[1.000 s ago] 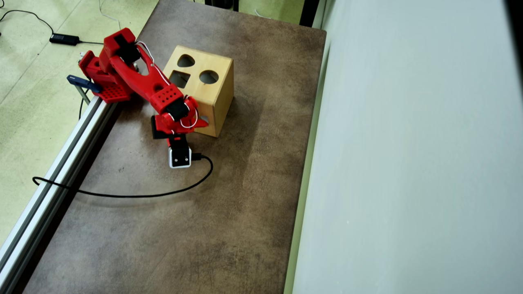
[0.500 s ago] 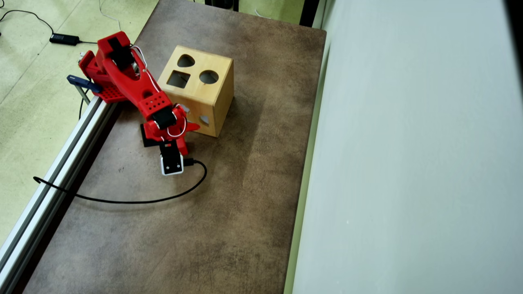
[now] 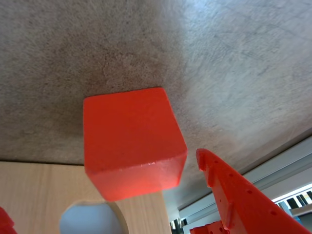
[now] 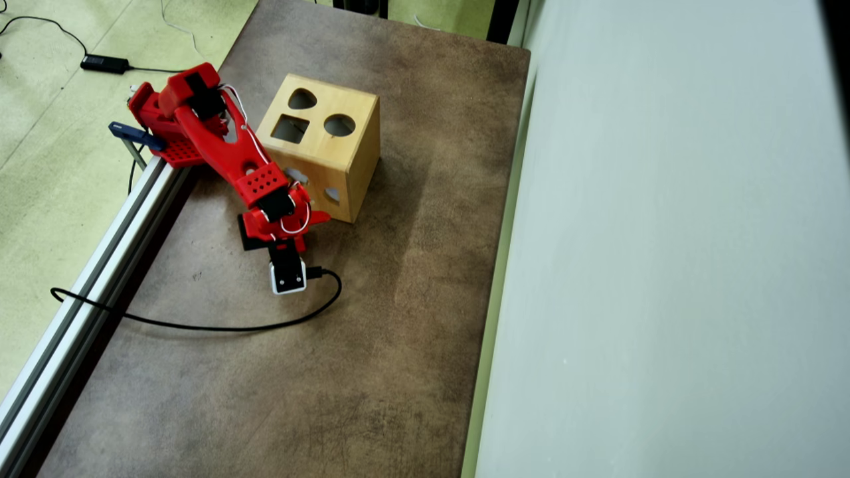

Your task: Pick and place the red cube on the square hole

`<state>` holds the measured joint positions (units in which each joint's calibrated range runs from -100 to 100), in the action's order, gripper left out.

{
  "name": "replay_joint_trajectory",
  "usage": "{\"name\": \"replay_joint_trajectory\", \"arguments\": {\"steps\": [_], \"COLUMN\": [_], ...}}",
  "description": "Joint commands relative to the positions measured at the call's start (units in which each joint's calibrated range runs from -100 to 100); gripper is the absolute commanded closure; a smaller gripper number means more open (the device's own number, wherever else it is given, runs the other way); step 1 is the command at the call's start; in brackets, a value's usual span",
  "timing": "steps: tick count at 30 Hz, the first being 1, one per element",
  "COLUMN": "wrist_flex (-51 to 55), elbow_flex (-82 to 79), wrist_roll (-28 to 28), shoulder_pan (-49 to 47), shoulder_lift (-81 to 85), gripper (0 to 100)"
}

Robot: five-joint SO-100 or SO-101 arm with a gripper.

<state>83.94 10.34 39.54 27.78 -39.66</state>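
Observation:
In the wrist view the red cube (image 3: pixel 131 141) rests on the brown table, right beside the side wall of the wooden shape box (image 3: pixel 34 195). My gripper (image 3: pixel 102 185) is open. The right red finger (image 3: pixel 234 195) stands apart from the cube, and only a tip of the left finger (image 3: pixel 3 219) shows at the frame's corner. In the overhead view the arm bends down next to the wooden box (image 4: pixel 352 166), with the gripper (image 4: pixel 265 232) low at the box's near corner. The cube is hidden under the arm there. The square hole (image 4: pixel 290 129) is in the box's top face.
A round hole (image 3: pixel 90 219) opens in the box's side wall. The top also has a heart-shaped hole (image 4: pixel 302 99) and a round hole (image 4: pixel 339 125). A black cable (image 4: pixel 199 325) loops over the table. An aluminium rail (image 4: pixel 86 279) runs along the left edge, and a grey wall (image 4: pixel 664 265) stands on the right.

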Motion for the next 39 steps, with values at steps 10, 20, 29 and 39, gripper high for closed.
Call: {"name": "replay_joint_trajectory", "arguments": {"steps": [10,20,29,39], "wrist_flex": [-3.7,-4.4,-4.4,-4.4], "elbow_flex": [1.2,1.3,1.3,1.3], "wrist_roll": [-0.2,-0.3,-0.3,-0.3], "shoulder_pan": [-1.0,-1.0,-1.0,-0.7], "shoulder_lift": [0.5,0.6,0.6,0.6], "gripper": [46,49,64,76]}}
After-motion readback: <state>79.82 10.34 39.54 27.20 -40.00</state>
